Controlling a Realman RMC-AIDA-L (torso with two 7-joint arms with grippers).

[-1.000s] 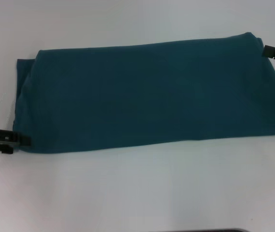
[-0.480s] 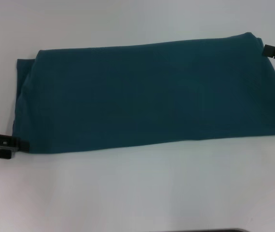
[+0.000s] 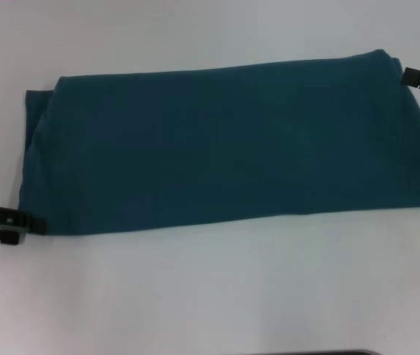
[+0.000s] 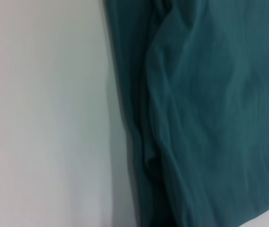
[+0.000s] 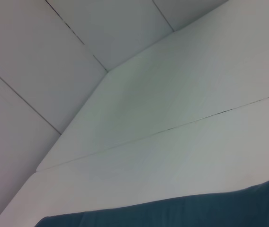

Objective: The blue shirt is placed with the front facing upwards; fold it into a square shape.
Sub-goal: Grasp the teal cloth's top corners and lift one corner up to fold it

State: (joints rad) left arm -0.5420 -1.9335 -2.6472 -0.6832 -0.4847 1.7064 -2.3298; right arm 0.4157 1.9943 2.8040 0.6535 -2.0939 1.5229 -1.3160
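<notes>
The blue shirt (image 3: 225, 140) lies on the white table (image 3: 210, 296), folded into one long band running left to right. Only plain teal cloth faces up; the white letters and the collar are hidden. My left gripper (image 3: 41, 224) is at the band's near left corner, at table height. My right gripper (image 3: 405, 74) is at the band's far right corner. The left wrist view shows the layered, creased edge of the shirt (image 4: 210, 118) beside bare table. The right wrist view shows one strip of the shirt (image 5: 172, 213) below white panels.
White table surface surrounds the shirt on all sides, with a wide bare strip in front of it. A dark edge (image 3: 328, 353) shows at the table's near side. White wall panels with seams (image 5: 125, 94) stand behind the table.
My left gripper has shifted slightly toward the near edge of the table, but the shirt's near left corner has not moved with it. The right gripper has not moved.
</notes>
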